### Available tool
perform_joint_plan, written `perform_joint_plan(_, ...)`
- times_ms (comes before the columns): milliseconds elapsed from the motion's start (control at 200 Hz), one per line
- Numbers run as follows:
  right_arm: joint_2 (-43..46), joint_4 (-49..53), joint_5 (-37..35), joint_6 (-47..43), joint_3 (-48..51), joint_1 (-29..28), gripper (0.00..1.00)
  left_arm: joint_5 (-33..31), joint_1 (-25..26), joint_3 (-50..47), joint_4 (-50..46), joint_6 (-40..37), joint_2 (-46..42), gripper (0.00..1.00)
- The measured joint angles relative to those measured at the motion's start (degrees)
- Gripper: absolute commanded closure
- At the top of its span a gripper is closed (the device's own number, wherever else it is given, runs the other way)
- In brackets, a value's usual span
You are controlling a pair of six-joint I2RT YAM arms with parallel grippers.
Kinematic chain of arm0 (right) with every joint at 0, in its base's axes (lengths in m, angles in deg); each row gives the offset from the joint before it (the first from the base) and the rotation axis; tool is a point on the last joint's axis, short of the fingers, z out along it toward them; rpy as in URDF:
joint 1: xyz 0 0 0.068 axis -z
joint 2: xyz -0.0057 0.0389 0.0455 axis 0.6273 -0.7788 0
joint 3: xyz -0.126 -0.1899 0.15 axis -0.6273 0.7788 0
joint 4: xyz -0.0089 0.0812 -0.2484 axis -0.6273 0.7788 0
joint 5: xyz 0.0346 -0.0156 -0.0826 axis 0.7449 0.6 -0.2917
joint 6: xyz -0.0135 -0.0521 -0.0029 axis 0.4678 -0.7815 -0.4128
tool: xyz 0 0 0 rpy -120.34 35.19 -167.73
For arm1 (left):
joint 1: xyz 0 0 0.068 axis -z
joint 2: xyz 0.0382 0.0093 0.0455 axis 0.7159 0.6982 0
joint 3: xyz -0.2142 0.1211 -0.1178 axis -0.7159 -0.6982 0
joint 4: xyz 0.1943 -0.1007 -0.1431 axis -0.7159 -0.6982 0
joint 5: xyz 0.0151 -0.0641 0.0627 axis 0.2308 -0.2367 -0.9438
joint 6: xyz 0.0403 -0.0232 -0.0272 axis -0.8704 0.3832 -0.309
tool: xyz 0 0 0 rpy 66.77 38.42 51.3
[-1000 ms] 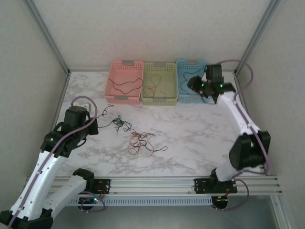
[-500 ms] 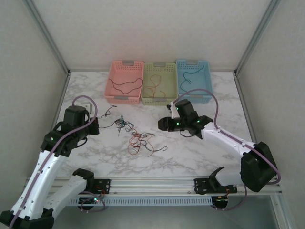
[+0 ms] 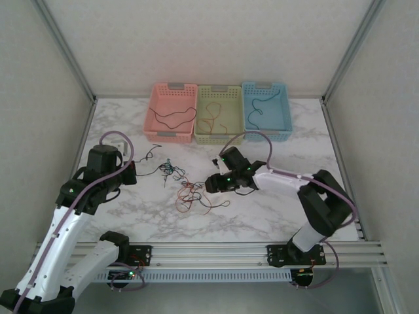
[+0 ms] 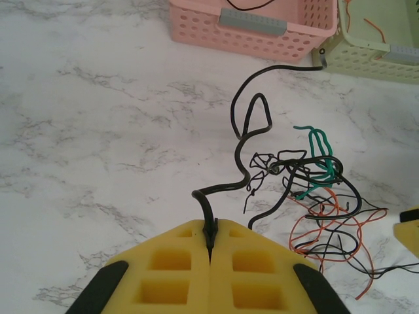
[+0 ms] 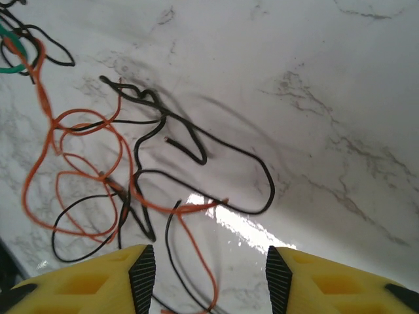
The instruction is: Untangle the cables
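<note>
The cables [image 3: 190,193] lie in a loose tangle of black, orange and green wires on the marble table [image 3: 275,203]. My left gripper [image 3: 134,173] sits left of the tangle. In the left wrist view that gripper [image 4: 211,226] is shut on the end of a black cable [image 4: 294,65] that curls away toward the tangle [image 4: 314,196]. My right gripper [image 3: 211,185] hangs over the tangle's right side. Its jaws [image 5: 209,275] stand open, and orange [image 5: 40,91] and black [image 5: 270,190] wires lie on the table beneath the gap, none of them held.
Three baskets stand in a row at the back: pink [image 3: 171,134], green [image 3: 219,137] and blue [image 3: 267,134]. Each has a wire inside. A metal rail [image 3: 216,252] runs along the near edge, with frame posts at the sides.
My right arm has swung from the blue basket down to the tangle in mid-table, and its jaws have opened wider. The left arm has stayed put with its black cable.
</note>
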Motion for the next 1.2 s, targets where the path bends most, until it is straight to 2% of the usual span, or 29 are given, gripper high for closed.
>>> perform_joint_plan(155,-2.34,0.28,-1.03,-2.19,-1.86,-0.22,0.51,0.44,0.0,-0.02,0.17,0.0,-0.02,1.0)
perform_joint_plan(290,-4.52,1.36,-1.31,-3.26,-4.17,-0.22,0.57,0.46,0.0,-0.02,0.24,0.0,0.0,1.0)
perform_joint_plan(340,-5.44,1.42,-1.33,-3.45,-4.85,-0.22,0.62,0.46,0.0,-0.02,0.37,0.0,0.0,1.0)
perform_joint_plan(471,-6.23,1.68,-1.88,-3.98,-5.42,-0.22,0.86,0.46,0.0,-0.02,0.55,0.0,0.0,1.0)
perform_joint_plan(626,-6.14,2.67,-3.32,-4.61,-6.14,-0.22,1.0,0.44,0.0,-0.02,0.57,0.0,0.0,1.0)
perform_joint_plan(871,-0.59,5.79,-7.54,-6.1,-6.19,-0.2,1.0,0.46,0.0,-0.02,0.57,0.0,0.0,1.0)
perform_joint_plan(896,0.11,5.97,-7.85,-6.34,-6.19,-0.17,0.93,0.46,0.0,-0.02,0.57,0.0,0.0,1.0)
perform_joint_plan(941,1.14,5.97,-8.17,-6.75,-6.19,-0.02,0.69,0.46,0.0,-0.02,0.57,0.0,0.02,1.0)
perform_joint_plan(971,1.68,5.95,-8.33,-7.19,-6.19,0.11,0.61,0.46,0.0,-0.02,0.57,0.0,0.02,1.0)
perform_joint_plan(1046,2.23,5.95,-8.22,-9.66,-6.16,0.55,0.56,0.46,0.0,-0.02,0.57,0.0,0.07,1.0)
perform_joint_plan(1201,0.9,6.47,-7.85,-15.98,-6.16,0.72,0.54,0.46,0.0,-0.02,0.59,0.0,0.26,1.0)
